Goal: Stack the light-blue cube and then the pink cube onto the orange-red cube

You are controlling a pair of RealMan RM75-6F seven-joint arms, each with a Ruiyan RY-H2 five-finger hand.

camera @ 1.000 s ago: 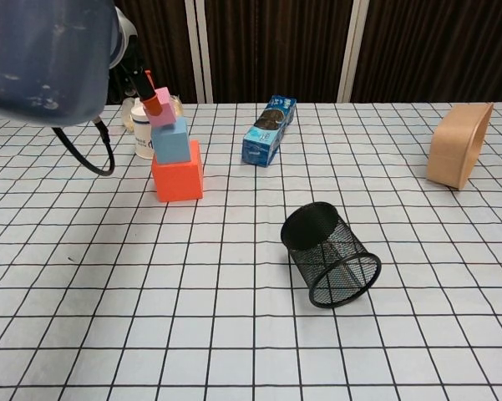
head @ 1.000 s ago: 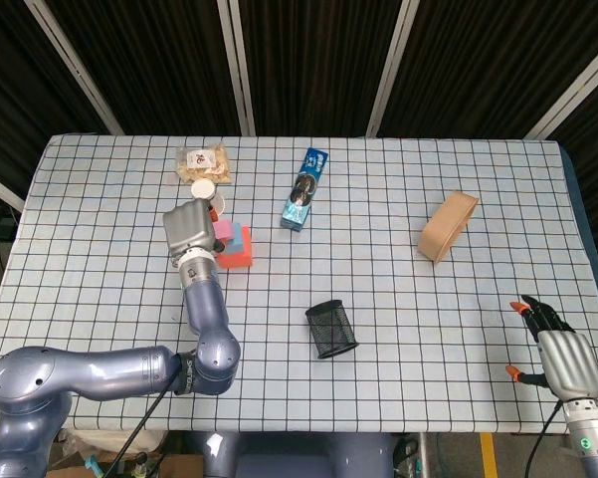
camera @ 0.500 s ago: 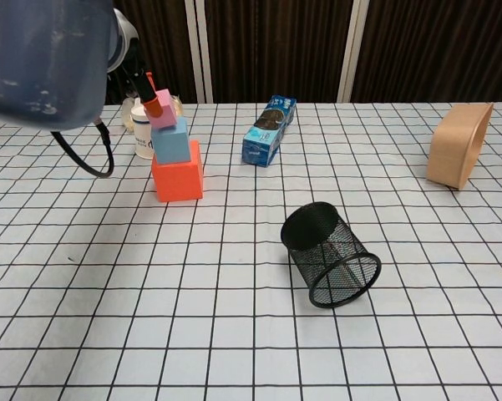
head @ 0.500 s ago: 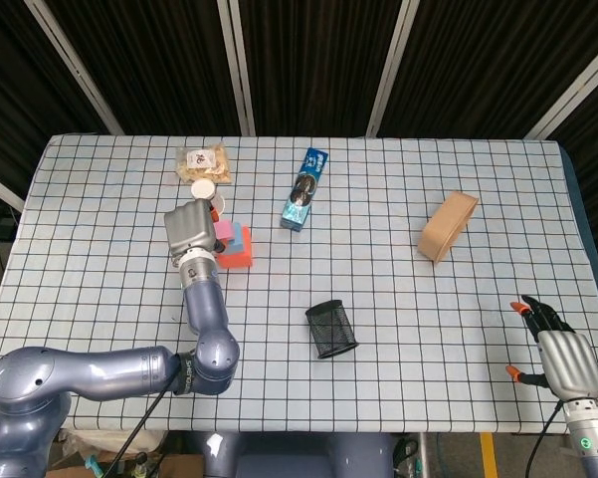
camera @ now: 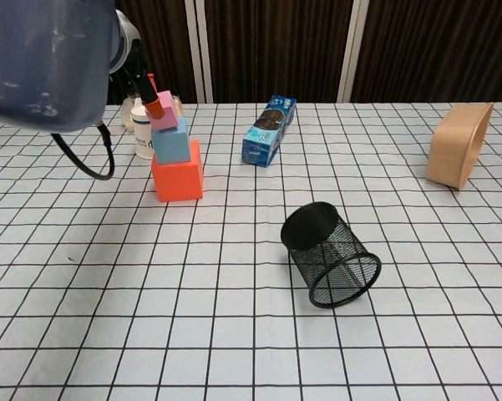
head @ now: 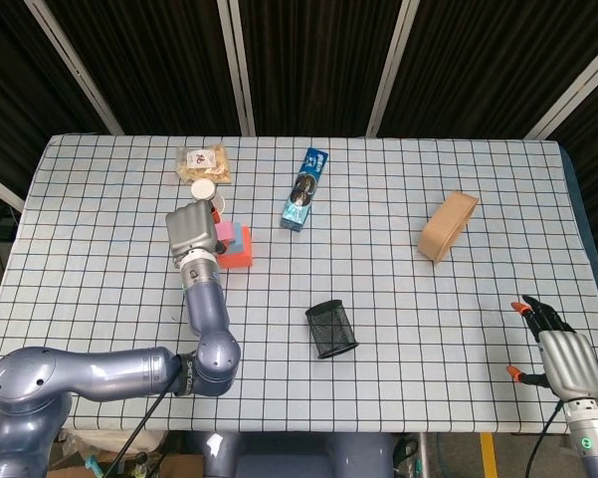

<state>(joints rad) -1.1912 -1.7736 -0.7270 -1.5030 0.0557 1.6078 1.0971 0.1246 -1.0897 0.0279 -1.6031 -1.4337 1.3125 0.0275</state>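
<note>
Black wire-mesh metal cup (camera: 331, 256); glossy blue-grey arm shell (head: 90, 374); matt checked tablecloth (camera: 234, 334).

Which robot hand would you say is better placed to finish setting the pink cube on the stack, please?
Left. The left robot hand is already at the pink cube atop the light-blue cube; the right robot hand sits at the near table corner.

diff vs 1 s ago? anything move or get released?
Barely any change. The left hand has shifted very slightly right in the head view; a fingertip still touches the pink cube, which sits atop the blue cube and the red cube. No release is visible yet. The stack, the right hand, the mesh cup, the box and the tan holder are unchanged.
</note>
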